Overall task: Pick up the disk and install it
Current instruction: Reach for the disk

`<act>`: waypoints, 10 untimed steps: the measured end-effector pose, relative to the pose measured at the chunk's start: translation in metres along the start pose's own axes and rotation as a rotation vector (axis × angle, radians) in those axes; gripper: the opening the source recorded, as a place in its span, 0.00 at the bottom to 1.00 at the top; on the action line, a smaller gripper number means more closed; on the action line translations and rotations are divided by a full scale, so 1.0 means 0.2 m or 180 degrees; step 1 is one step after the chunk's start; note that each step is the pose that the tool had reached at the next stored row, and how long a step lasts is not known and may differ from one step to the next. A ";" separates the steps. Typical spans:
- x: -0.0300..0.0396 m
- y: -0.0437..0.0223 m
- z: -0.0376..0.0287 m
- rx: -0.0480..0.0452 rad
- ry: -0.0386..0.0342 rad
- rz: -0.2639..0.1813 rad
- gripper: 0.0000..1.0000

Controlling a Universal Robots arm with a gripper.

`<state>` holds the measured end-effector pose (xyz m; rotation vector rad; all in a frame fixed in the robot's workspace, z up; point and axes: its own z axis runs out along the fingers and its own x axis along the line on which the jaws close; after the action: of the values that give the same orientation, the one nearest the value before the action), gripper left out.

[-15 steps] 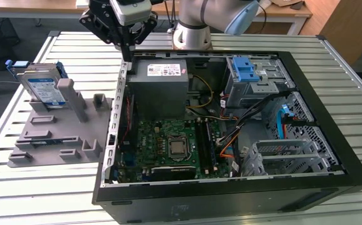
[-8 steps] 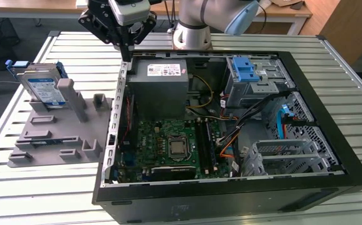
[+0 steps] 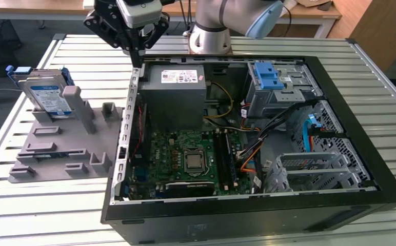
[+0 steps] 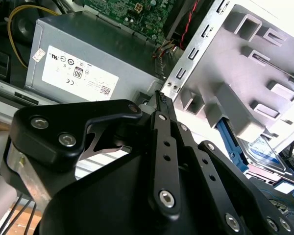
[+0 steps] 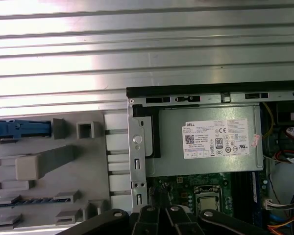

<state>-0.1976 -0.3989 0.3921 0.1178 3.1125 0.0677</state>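
Note:
The disk point(image 3: 47, 96), a silver drive with a white-and-blue label in a blue carrier, stands upright in a slot at the far end of the grey fixture point(image 3: 54, 154), at the exterior view's left. Its blue top edge point(image 5: 20, 128) shows in the first wrist view and its label point(image 4: 262, 149) in the second. My black gripper point(image 3: 138, 56) hangs shut and holding nothing above the far left corner of the open computer case point(image 3: 253, 205), apart from the disk. In the second wrist view the gripper point(image 4: 160, 96) has its fingers pressed together.
A grey power supply point(image 3: 177, 95) with a white sticker sits just below the gripper inside the case. The motherboard point(image 3: 191, 159), loose cables, a blue latch point(image 3: 269, 77) and metal drive cages point(image 3: 318, 166) fill the case. All of this rests on a slatted metal table point(image 3: 40, 210).

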 end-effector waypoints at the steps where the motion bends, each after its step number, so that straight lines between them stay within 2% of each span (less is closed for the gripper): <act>1: 0.001 0.000 0.000 0.0000 0.0000 0.0000 0.11; 10: 0.019 -0.002 0.000 0.0000 0.0000 0.0000 0.11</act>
<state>-0.2015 -0.3989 0.3919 0.1179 3.1125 0.0676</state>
